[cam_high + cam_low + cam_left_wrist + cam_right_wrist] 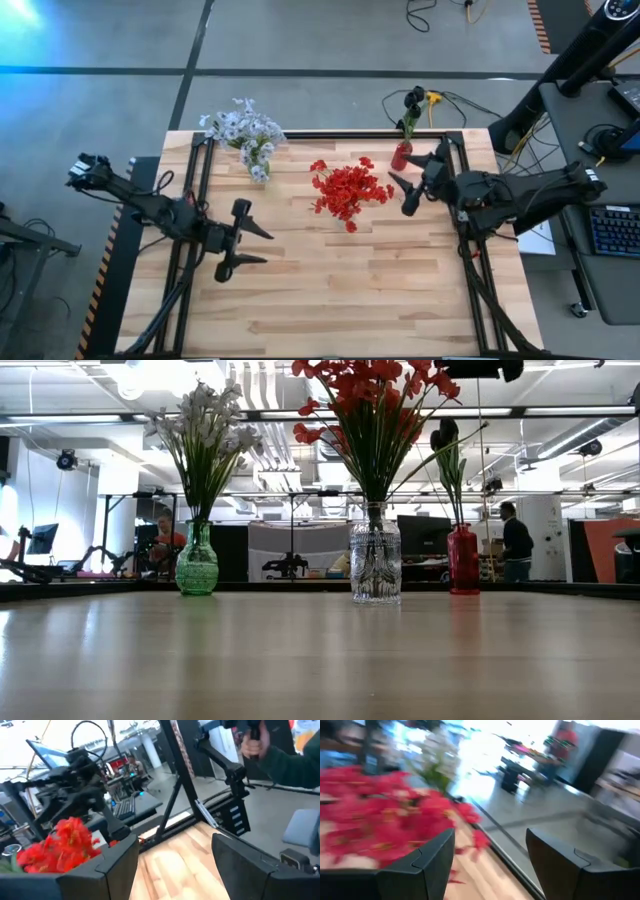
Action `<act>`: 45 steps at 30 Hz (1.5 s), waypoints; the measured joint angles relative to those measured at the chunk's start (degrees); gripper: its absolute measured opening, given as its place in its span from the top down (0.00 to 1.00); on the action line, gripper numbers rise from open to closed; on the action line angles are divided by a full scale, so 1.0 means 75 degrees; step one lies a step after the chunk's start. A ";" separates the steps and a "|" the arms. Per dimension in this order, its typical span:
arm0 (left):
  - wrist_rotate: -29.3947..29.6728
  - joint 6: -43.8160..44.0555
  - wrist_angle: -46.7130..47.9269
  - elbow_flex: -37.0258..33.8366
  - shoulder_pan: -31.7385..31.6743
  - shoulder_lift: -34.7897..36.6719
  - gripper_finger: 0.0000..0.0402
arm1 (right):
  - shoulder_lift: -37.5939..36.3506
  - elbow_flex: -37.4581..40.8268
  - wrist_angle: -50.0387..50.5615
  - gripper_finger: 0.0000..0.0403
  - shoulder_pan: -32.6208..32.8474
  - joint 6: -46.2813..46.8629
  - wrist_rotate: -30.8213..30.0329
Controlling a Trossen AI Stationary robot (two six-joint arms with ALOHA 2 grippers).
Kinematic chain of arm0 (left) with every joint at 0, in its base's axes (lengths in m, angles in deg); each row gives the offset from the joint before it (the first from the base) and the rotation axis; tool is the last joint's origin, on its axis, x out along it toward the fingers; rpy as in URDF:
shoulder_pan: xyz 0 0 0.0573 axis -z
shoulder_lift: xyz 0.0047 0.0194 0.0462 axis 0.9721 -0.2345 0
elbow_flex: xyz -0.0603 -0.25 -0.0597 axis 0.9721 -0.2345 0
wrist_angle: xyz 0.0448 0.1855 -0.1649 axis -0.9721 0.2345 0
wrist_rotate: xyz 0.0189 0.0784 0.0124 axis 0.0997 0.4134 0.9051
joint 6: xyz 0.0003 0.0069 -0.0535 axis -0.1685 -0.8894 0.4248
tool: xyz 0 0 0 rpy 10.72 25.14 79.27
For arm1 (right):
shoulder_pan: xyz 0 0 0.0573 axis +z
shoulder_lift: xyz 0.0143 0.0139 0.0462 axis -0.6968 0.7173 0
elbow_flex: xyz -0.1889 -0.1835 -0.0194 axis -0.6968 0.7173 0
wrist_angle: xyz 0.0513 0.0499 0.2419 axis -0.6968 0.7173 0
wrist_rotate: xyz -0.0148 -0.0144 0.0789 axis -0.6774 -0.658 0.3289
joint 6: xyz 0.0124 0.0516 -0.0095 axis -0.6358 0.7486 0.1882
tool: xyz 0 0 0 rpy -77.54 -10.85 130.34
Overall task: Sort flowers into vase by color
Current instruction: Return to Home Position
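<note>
Three bunches stand in vases near the table's far edge. The white-lavender flowers [243,128] [205,430] sit stems-down in a green vase [197,571]. The red flowers [348,190] [372,400] stand in a clear glass vase [375,567]. The dark flowers [413,100] [447,440] stand in a red vase [401,156] [462,560]. My left gripper [262,246] [175,865] is open, over the table's left middle, pointing toward the table's right side. My right gripper [403,194] [490,865] is open, just right of the red flowers [380,825].
Bare wood table [340,300] spreads toward the near edge. A black frame rail [350,134] runs along the far edge. A person's hand and green sleeve [270,750] show beyond the table in the left wrist view. People [516,540] stand in the room behind.
</note>
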 joint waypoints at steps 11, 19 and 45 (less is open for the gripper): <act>-0.0179 -0.0202 0.0845 -0.0866 -0.0833 0.2483 0.42 | -0.1880 0.1501 -0.1229 0.42 -0.0006 -0.0556 0.1636; -0.0528 -0.0204 0.1445 -0.1168 -0.1058 0.3783 0.42 | -0.3308 0.2370 -0.1512 0.42 -0.0006 -0.0580 0.2009; -0.0318 0.1458 0.0359 -0.4483 -0.1070 0.6410 0.42 | -0.5817 0.4874 -0.2247 0.42 -0.0009 -0.0459 0.2008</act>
